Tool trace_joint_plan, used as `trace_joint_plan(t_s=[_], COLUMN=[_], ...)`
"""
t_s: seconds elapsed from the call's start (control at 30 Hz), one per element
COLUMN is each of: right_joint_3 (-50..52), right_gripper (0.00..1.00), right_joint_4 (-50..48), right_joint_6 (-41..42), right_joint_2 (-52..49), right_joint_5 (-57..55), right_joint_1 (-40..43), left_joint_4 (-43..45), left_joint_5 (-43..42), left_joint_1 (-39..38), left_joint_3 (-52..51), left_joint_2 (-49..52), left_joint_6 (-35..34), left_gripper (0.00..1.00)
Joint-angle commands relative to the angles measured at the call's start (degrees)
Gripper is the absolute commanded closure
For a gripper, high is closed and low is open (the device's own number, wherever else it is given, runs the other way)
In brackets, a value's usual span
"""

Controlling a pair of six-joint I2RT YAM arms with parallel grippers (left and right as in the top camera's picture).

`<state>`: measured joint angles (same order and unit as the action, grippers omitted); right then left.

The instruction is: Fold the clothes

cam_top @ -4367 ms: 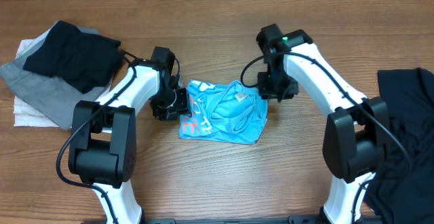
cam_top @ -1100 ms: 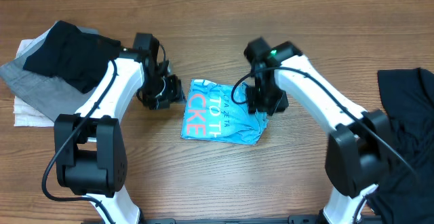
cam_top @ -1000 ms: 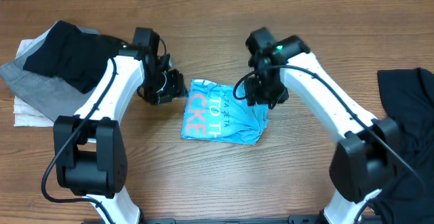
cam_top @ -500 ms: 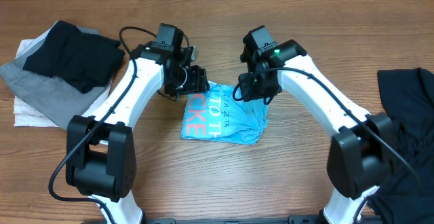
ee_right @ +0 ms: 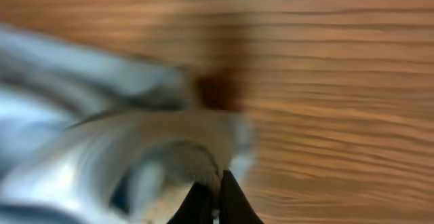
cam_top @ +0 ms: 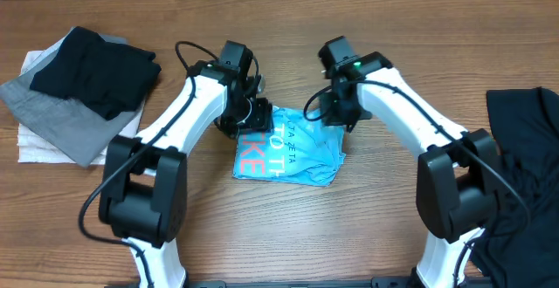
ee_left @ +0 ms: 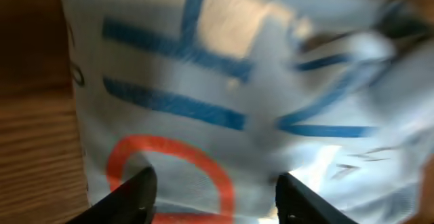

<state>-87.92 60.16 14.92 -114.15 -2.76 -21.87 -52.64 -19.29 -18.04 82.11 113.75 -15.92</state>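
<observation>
The light blue T-shirt (cam_top: 293, 153) lies folded into a small rectangle at the middle of the table, its pink-and-white lettering facing up. My left gripper (cam_top: 251, 115) hovers over its upper left corner. In the left wrist view that gripper (ee_left: 213, 200) is open, with both fingers (ee_left: 135, 197) spread above the printed cloth (ee_left: 224, 81). My right gripper (cam_top: 334, 116) is at the shirt's upper right corner. In the right wrist view it (ee_right: 213, 200) is shut, pinching a fold of the blue fabric (ee_right: 102, 156).
A black garment (cam_top: 96, 65) lies on grey cloth (cam_top: 57, 118) and white cloth (cam_top: 35, 144) at the far left. Another black garment (cam_top: 524, 166) is heaped at the right edge. Bare wooden table (cam_top: 288, 236) surrounds the shirt.
My left arm shifted slightly right from the shirt's left edge to its upper left corner. My right gripper closed on the shirt's upper right edge.
</observation>
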Motion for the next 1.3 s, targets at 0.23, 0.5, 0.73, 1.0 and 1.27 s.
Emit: trace_joint_plan(t_s=[0.23,0.5,0.73,1.0,1.27], right_joint_3=[0.22,0.04,0.04,5.73,17.22], right_gripper=[0.96,0.69,0.63,0.61,0.62], right_joint_4=[0.92,5.64,8.94,12.09,1.11], right_joint_6=[4.33,3.32,-6.25,-5.81,-1.33], right_joint_2=[-0.04,1.27,8.0,7.93,7.91], right_joint_5=[-3.17,3.1,18.21,21.57,21.51], right_joint_1=[5.9,5.73,5.27,-0.44,-3.52], left_joint_4=[-3.3,-4.92,2.34,17.09,18.88], left_joint_5=[2.03,1.27,2.01,2.4,1.49], left_joint_1=[-0.76,-0.59,0.04,-0.09,-0.09], left_joint_3=[0.39,0.72,2.82,2.8,2.8], left_joint_2=[5.22,2.58,-6.12,-3.45,3.96], left_joint_6=[0.44,0.04,0.07,0.09,1.01], left_gripper=[0.46,0.51,0.29,0.28,0.3])
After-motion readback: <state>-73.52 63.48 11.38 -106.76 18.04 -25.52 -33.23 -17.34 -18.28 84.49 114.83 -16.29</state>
